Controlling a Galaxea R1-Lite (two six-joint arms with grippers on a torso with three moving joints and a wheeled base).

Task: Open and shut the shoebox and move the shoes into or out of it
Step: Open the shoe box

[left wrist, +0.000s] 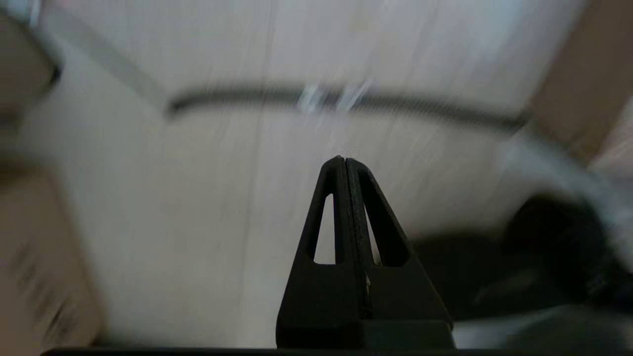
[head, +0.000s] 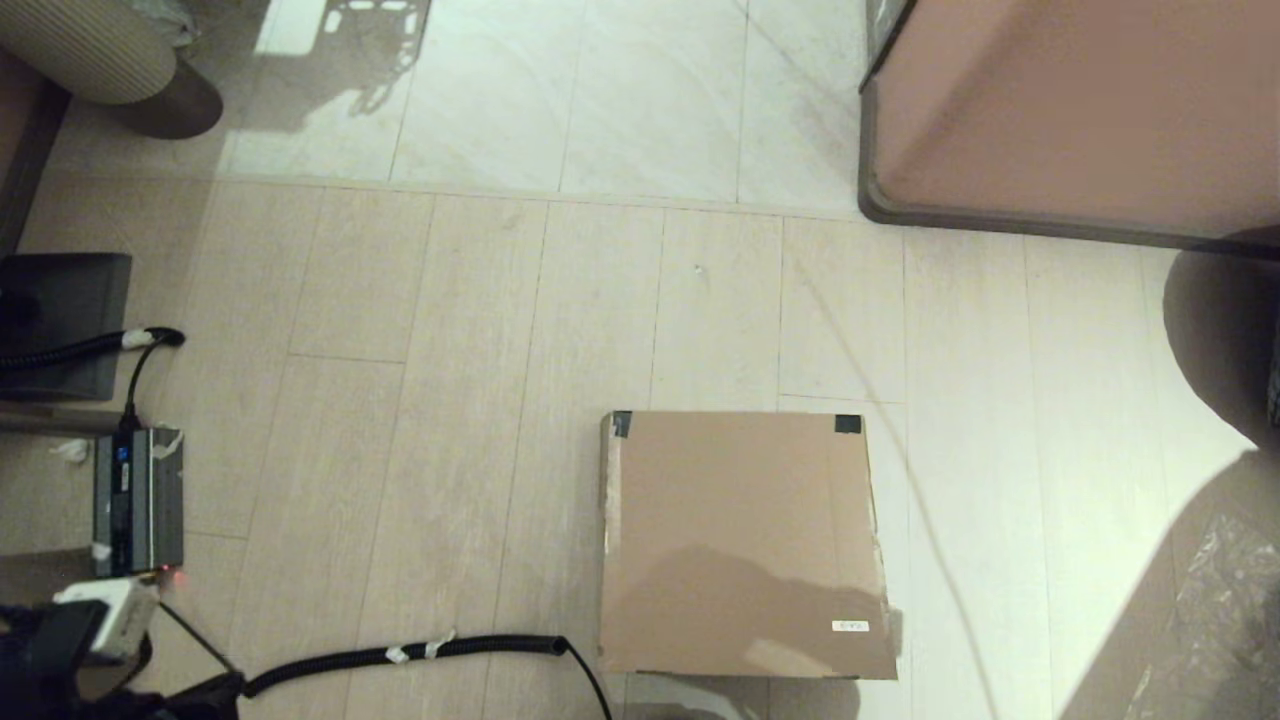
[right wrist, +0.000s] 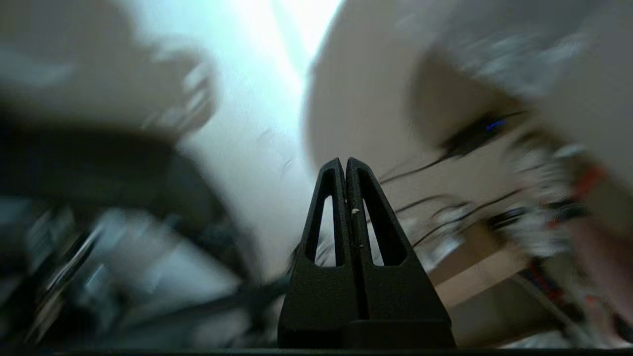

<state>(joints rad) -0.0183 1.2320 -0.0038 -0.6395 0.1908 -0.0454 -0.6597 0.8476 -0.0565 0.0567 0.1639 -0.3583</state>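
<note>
No text can be read anywhere. The shoebox (head: pixel 745 545) lid carries a small white label (head: pixel 850 626) near one corner, but its print is too small to make out. Dark print, too blurred to read, shows on the cardboard at the lower left of the left wrist view.

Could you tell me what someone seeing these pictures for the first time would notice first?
The eye goes first to the shoebox, lying shut on the pale plank floor low in the head view, dark tape on its two far lid corners and a small white label near its close right corner. No shoes show anywhere. Each wrist view is filled by a black tool with fingers pressed together, the left tool over the floor and a black corrugated cable, the right tool before blurred surroundings.
</note>
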